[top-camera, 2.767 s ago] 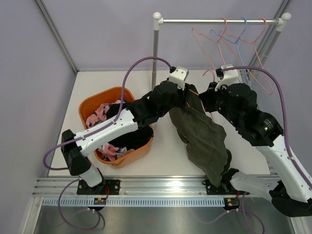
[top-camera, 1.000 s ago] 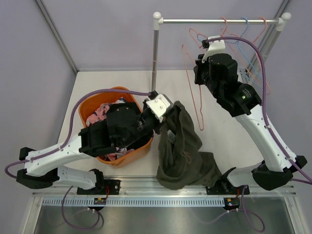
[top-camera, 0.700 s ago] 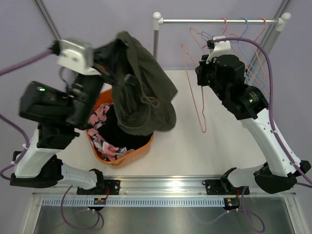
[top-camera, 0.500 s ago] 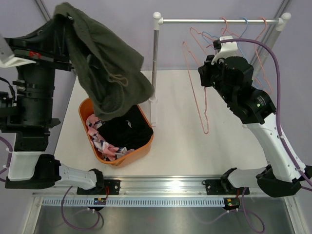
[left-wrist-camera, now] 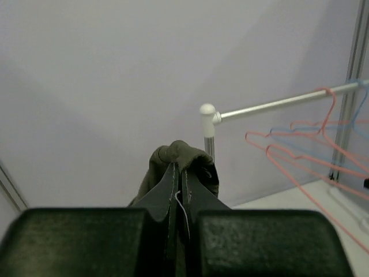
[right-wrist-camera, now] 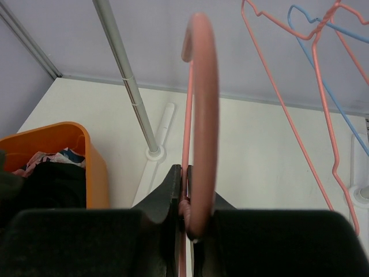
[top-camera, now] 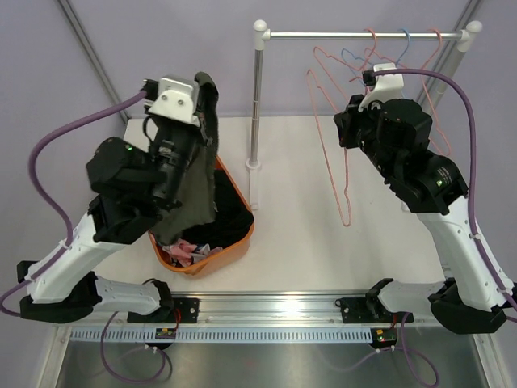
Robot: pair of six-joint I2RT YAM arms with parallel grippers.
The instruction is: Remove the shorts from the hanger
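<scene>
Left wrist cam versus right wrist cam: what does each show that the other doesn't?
Left wrist only: the left gripper shut on the olive green shorts, and the rack's top rail. Right wrist only: the right gripper shut on the hook of a pink hanger, and the orange basket with clothes inside. Both: the rack's upright pole and the empty pink and blue hangers.

Left claw (left-wrist-camera: 179,180) high, clamped tight; right claw (right-wrist-camera: 185,187) high, clamped.
</scene>
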